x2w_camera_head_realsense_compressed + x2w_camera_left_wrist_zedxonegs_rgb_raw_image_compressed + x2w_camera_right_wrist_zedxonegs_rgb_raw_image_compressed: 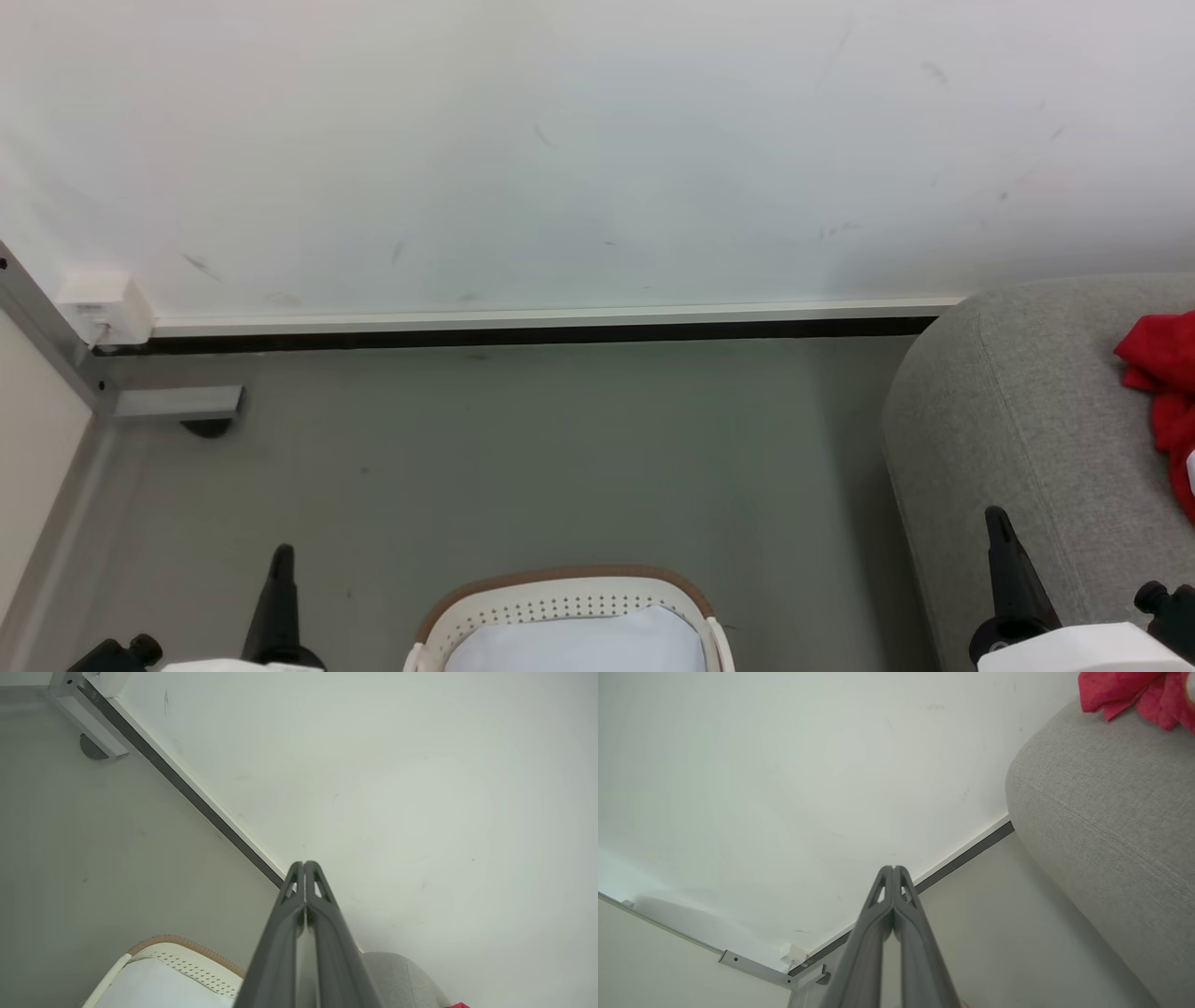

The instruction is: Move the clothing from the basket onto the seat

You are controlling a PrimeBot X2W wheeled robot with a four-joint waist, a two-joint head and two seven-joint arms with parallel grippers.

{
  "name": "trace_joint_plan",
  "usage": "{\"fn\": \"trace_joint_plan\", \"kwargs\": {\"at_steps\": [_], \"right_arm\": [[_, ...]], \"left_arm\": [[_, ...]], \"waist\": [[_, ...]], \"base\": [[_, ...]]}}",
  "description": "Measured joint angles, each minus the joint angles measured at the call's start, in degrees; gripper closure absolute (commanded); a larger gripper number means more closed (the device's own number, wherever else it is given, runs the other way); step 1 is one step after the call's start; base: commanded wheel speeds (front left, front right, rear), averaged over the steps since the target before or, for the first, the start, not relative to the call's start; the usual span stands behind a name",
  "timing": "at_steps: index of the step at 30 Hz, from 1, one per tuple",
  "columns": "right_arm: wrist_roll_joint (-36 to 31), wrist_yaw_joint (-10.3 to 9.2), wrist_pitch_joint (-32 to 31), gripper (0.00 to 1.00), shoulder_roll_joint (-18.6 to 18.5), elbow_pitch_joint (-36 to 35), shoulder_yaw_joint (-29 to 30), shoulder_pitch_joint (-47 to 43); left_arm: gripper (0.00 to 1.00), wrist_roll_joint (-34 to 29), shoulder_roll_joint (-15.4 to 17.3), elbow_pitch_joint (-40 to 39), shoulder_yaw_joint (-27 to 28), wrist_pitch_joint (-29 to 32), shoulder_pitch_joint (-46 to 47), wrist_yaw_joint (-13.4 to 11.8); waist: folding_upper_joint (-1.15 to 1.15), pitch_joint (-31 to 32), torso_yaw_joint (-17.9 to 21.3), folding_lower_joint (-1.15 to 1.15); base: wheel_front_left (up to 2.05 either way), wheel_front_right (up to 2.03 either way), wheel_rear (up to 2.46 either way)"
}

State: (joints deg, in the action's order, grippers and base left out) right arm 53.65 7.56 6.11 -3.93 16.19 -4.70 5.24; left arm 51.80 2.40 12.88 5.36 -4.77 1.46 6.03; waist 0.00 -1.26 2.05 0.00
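Already, red clothing (1160, 366) lies on the seat (1018, 420) — left jaws and right jaws both pressed together.

Open grey floor (560, 448) between basket (560, 571) and wall (560, 140), seat (1008, 420) close on the right, metal frame foot (177, 403) far left.

No writing, brand or number can be read anywhere here. The small white box (101, 303) on the wall (597, 140) at the far left has a faint grey mark on its face, too small and blurred to make out.
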Motion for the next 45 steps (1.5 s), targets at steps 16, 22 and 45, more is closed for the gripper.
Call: {"fn": "trace_joint_plan", "kwargs": {"at_steps": [16, 22, 45], "right_arm": [[10.21, 0.0, -2.63, 1.0, -0.1, -0.6, 2.24, 0.12], [13.57, 0.0, -3.64, 1.0, -0.11, -0.8, 3.1, 0.14], [25.08, -0.01, -6.9, 1.0, -0.09, -1.37, 5.81, 0.3]], "left_arm": [[1.0, 10.27, 0.03, 0.27, 0.25, 2.86, 1.13, 0.26], [1.0, 13.7, 0.05, 0.35, 0.35, 3.81, 1.59, 0.48], [1.0, 25.13, 0.12, 0.76, 0.73, 7.17, 2.81, 0.77]], "waist": [[0.0, 0.21, -0.39, 0.0], [0.0, 0.29, -0.54, 0.0], [0.0, 0.58, -1.11, 0.0]], "base": [[0.0, 0.0, 0.0], [0.0, 0.0, 0.0], [0.0, 0.0, 0.0]]}}
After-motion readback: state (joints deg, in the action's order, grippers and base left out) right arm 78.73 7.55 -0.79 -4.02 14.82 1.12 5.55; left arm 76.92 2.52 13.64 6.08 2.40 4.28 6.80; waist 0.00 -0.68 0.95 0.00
